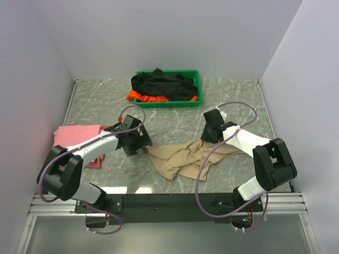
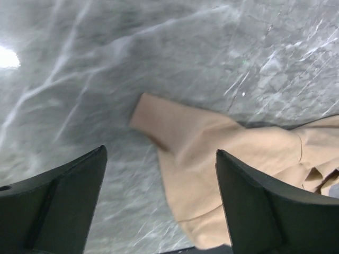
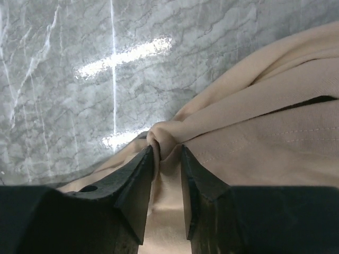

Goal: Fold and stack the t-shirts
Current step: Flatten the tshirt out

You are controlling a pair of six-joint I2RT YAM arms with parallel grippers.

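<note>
The beige t-shirt (image 1: 183, 156) lies crumpled on the marble table between my arms. My right gripper (image 1: 209, 138) is shut on a bunched fold of the beige t-shirt (image 3: 254, 132) at the middle of its back edge; the fold bulges out between the fingertips (image 3: 142, 161). My left gripper (image 1: 139, 149) is open, hovering over the shirt's left corner (image 2: 206, 159), which lies between the two fingers without touching them. The pink t-shirt (image 1: 79, 138) lies folded at the left. The black t-shirt (image 1: 161, 84) and the orange t-shirt (image 1: 145, 97) sit in the green tray.
The green plastic tray (image 1: 197, 87) stands at the back centre. White walls close the table on the left, right and back. The left arm reaches across above the pink shirt.
</note>
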